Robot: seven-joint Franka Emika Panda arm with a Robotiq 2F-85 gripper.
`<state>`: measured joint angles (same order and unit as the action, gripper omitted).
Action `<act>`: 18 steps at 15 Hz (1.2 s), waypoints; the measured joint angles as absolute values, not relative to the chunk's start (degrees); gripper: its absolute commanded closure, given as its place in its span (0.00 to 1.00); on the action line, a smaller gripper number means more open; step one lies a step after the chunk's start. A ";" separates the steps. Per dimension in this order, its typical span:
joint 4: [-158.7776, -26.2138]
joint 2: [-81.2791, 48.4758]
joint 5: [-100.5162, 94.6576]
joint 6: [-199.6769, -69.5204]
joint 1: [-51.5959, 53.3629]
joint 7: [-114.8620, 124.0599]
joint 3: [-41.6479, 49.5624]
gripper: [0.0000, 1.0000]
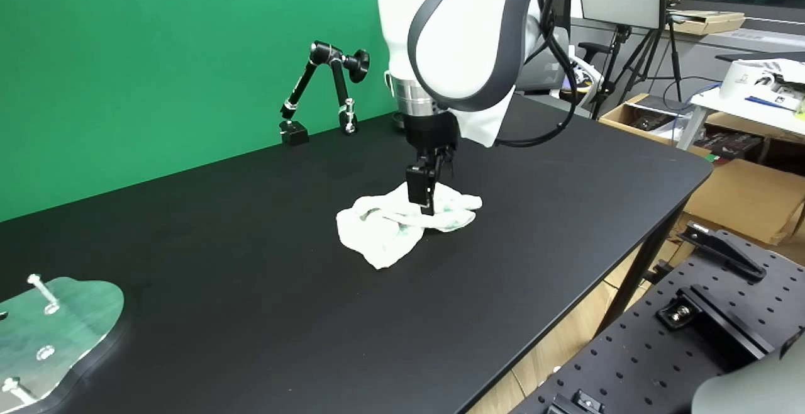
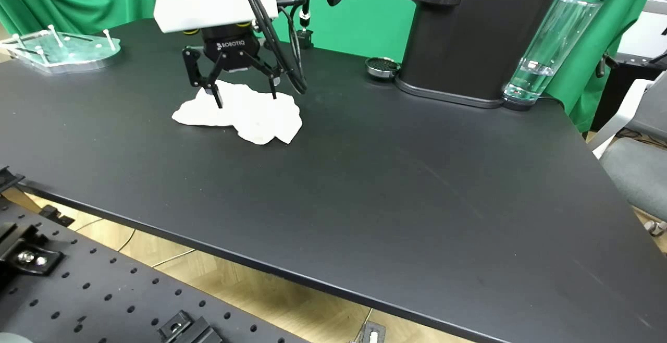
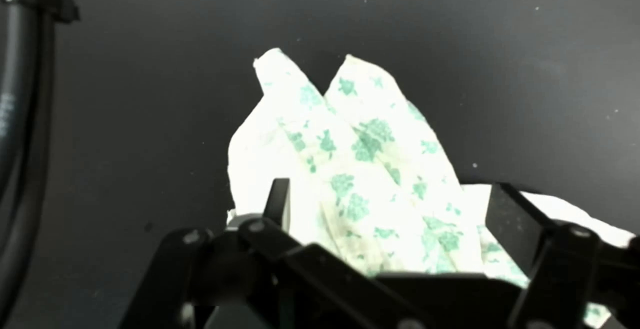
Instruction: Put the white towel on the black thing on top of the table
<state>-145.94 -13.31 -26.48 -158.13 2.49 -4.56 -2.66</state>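
Several white pegs [image 2: 109, 39]: rising from a pale green, see-through plate [image 2: 78, 53], near the left edge of the table [image 2: 417, 202] in an exterior view.

White towel [image 2: 263, 119]: lying crumpled directly on the table, set in from both the front and the back edge; folded over itself in loose pleats, printed with green flower shapes in the wrist view.

Claw [image 2: 247, 102]: pointing down over the towel, with jaws spread wide; gripping nothing, with folds of the towel in view between the tips; cannot tell whether touching.

Black stand [image 1: 322, 53]: planted by the back edge in both exterior views, before a green wall [image 1: 188, 55]; slim-rodded, round-knobbed, bent sharply at the top joint; well apart from the towel.

Round dish [image 2: 383, 66]: low, by the back edge; silver-rimmed, dark inside, too small to tell with what.

Black block [image 2: 469, 35]: tall and boxy, standing just right of the dish, near the back edge.

Clear tube [image 2: 560, 40]: standing just beside the block, near the back right corner; marked by a pale band low down; cannot tell whether holding liquid.

Open box [image 1: 615, 116]: off the table, past the right edge in an exterior view; holding a dark item [image 1: 651, 119] and a whitish item [image 1: 674, 129], both too blurred to name.

Brown carton [image 1: 742, 197]: lower than the table, past the front right corner; cannot tell what with inside.
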 measured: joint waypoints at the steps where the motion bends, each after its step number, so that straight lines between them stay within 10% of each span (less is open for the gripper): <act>1: -145.94 -13.20 -27.16 -158.91 3.30 -3.75 -1.75 0.00; 11: -145.64 -15.41 -21.38 -163.16 6.29 -0.39 -0.26 0.00; 18: -143.51 -19.07 -17.64 -163.34 7.15 -0.35 -0.24 0.62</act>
